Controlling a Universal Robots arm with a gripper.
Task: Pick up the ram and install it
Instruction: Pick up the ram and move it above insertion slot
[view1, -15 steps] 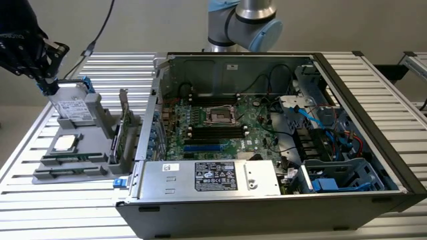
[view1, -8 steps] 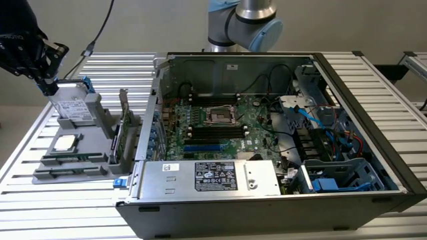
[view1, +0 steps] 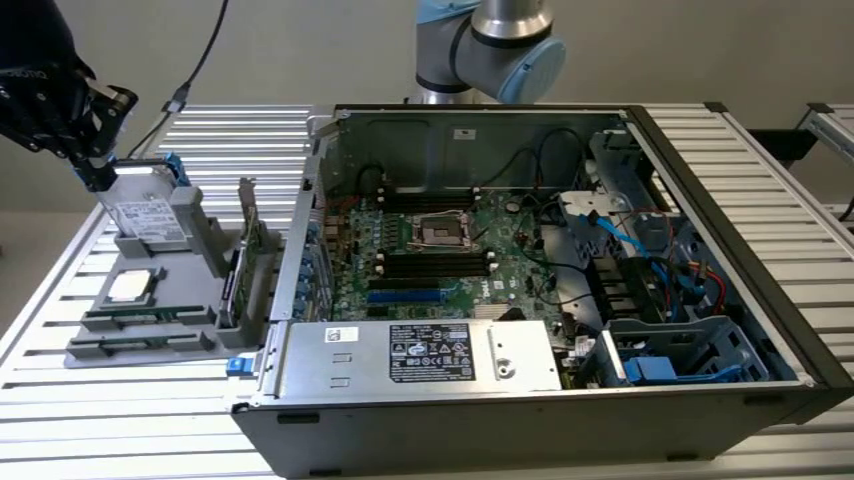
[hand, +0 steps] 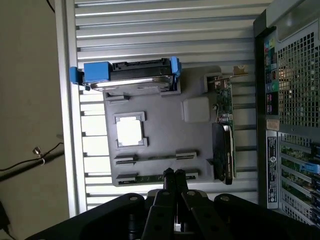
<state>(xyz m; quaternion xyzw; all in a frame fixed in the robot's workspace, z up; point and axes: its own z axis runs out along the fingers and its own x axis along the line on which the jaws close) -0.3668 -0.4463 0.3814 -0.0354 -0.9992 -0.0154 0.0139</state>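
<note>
Fingers (hand: 165, 181) of mine are pressed together with nothing between them, the gripper (hand: 170, 174) hanging above the grey holder (hand: 165, 135) that sits on the slatted table (view1: 54, 400), at the exterior view's left of the open computer case (view1: 747, 300). The ram (hand: 150, 178) lies in the holder's outermost long slot, on edge as far as I can tell, a thin green strip just off my fingertips in the wrist view; the processor tile (hand: 129, 132) and the blue-railed hard drive (hand: 132, 75) sit farther along the same holder, and the upright expansion card (hand: 223, 130) stands at its side toward the case. I judge the stick to be very light and stiff, but thin and easily harmed: the chips on its faces and the contact edge down in the slot should not be squeezed or scraped. The safest hold looks like a pinch across its two flat faces near mid-length, high on the exposed upper edge, so it lifts straight without twisting.
</note>
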